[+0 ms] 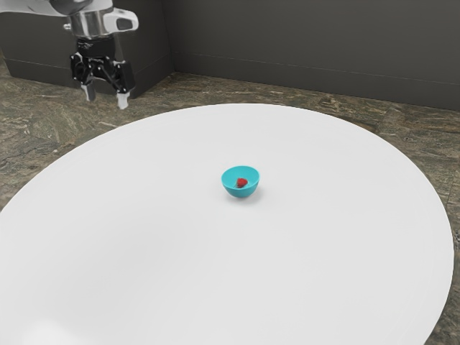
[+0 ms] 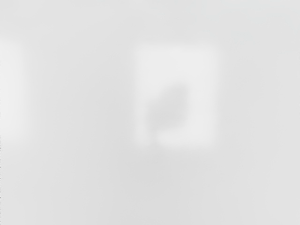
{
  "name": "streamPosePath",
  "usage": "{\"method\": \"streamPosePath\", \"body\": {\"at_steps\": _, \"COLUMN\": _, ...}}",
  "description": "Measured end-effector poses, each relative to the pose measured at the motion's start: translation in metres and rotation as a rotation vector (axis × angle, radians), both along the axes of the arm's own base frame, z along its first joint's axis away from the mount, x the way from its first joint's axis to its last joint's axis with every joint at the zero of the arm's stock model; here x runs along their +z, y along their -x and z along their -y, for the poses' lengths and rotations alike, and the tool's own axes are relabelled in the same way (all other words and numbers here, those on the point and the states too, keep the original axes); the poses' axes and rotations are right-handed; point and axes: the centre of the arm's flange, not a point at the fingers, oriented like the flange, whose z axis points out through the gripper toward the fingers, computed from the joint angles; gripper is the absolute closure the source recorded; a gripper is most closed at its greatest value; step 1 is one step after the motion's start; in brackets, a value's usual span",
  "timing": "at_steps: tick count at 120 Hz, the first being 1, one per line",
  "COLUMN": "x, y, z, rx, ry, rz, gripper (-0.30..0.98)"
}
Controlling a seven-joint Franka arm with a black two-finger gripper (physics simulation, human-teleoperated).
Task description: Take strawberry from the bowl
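End effector (image 1: 106, 96) aloft, jaws apart.

The strawberry (image 1: 242, 182) lies inside the bowl (image 1: 241, 192), low in it. The bowl stands on the worktop (image 1: 244, 280), nearer its far edge than its near one in the exterior view. Behind the worktop lies the floor (image 1: 402, 122), and behind that, the wall (image 1: 302, 43).

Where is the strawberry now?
In the exterior view, the strawberry sits inside the blue bowl, on the white table, toward the exterior view's right from the claw.
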Motion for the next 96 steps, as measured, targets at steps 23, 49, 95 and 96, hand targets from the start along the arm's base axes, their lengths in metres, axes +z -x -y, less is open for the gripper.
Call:
{"method": "streamPosePath", "body": {"at_steps": 23, "x": 0.009, "y": -0.016, "z": -0.001, "rx": -0.038, "ry": -0.009, "rz": 0.119, "gripper": 0.00}}
{"method": "streamPosePath", "body": {"at_steps": 49, "x": -0.079, "y": -0.126, "z": 0.034, "rx": -0.135, "ry": -0.048, "rz": 0.219, "gripper": 0.00}}
{"method": "streamPosePath", "body": {"at_steps": 95, "x": -0.248, "y": -0.220, "z": 0.044, "rx": -0.232, "ry": 0.047, "rz": 0.286, "gripper": 0.00}}
{"method": "streamPosePath", "body": {"at_steps": 96, "x": -0.250, "y": -0.221, "z": 0.046, "rx": -0.237, "ry": 0.051, "rz": 0.286, "gripper": 0.00}}
